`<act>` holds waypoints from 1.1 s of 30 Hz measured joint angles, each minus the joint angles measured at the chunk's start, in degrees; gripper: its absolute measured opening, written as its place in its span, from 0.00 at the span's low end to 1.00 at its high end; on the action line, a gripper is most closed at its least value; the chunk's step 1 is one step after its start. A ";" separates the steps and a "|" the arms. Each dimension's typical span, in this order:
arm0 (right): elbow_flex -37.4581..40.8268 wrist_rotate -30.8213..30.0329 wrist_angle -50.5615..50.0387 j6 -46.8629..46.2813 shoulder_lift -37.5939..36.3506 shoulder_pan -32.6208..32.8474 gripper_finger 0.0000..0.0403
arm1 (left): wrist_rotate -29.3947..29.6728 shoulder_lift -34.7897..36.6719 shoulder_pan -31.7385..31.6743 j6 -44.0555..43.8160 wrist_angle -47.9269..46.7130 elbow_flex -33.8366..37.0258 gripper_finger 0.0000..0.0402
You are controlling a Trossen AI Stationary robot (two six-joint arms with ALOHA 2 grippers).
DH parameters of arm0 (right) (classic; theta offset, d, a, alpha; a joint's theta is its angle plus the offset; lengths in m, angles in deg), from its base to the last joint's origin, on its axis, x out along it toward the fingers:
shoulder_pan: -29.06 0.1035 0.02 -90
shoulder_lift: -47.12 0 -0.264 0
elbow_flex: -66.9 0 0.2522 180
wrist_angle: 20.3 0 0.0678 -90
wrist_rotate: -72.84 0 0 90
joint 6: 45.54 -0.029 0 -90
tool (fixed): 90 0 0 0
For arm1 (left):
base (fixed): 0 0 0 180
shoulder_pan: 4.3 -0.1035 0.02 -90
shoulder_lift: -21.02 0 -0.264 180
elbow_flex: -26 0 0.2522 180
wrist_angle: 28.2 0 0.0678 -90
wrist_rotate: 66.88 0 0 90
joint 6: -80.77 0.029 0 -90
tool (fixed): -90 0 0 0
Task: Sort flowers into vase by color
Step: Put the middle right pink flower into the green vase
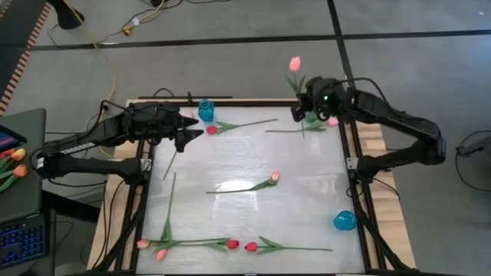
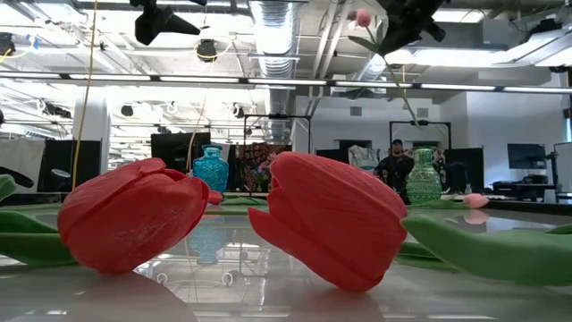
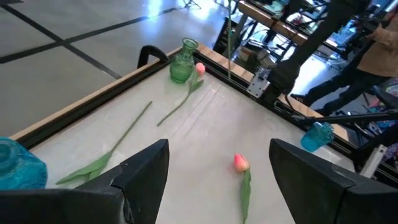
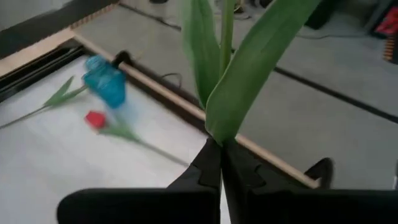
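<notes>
My right gripper (image 1: pixel 298 110) (image 4: pixel 221 148) is raised over the table's far right corner, shut on a pink tulip (image 1: pixel 294 64) (image 2: pixel 362 16). The green vase (image 2: pixel 424 176) (image 3: pixel 181 61) stands below it, with another pink tulip (image 1: pixel 332 121) (image 3: pixel 199 69) lying beside it. My left gripper (image 1: pixel 189 136) (image 3: pixel 217 174) hovers open near the far left blue vase (image 1: pixel 205 110). On the table lie a red tulip (image 1: pixel 212 129), a pink one (image 1: pixel 275 176) (image 3: pixel 240 163), two pink ones (image 1: pixel 152 248) and two red ones (image 1: pixel 242 245) (image 2: pixel 331 219) by the near edge. My right gripper pinches the pink tulip's stem (image 4: pixel 224 132) between its two shut fingers, just where the leaves (image 4: pixel 249 68) branch off. The flower is lifted clear of the table. Its head rises above the fingers, and the lower stem (image 2: pixel 411 105) (image 3: pixel 229 43) hangs below them, over the green vase's area.
A second blue vase (image 1: pixel 344 221) (image 3: pixel 318 135) stands near the table's near right corner. Another pink tulip lies by the left edge. A raised frame rail (image 1: pixel 353 165) runs along the table's sides. The table's middle is open white surface but for a pink tulip. A person (image 2: pixel 393 165) stands far behind.
</notes>
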 joint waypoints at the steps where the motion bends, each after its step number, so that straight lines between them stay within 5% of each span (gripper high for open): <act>1: -0.02 0.02 0.13 0.38 -0.36 -1.32 0.08 | 0.43 0.00 0.00 -0.01 0.00 0.00 0.66; 19: 1.08 1.34 15.22 15.12 -3.26 -20.66 0.07 | 7.17 0.00 -0.02 -0.04 0.24 0.04 0.66; 33: 9.70 6.21 22.09 15.03 -3.34 -26.02 0.07 | 7.47 0.00 -0.02 -0.61 0.22 0.07 0.66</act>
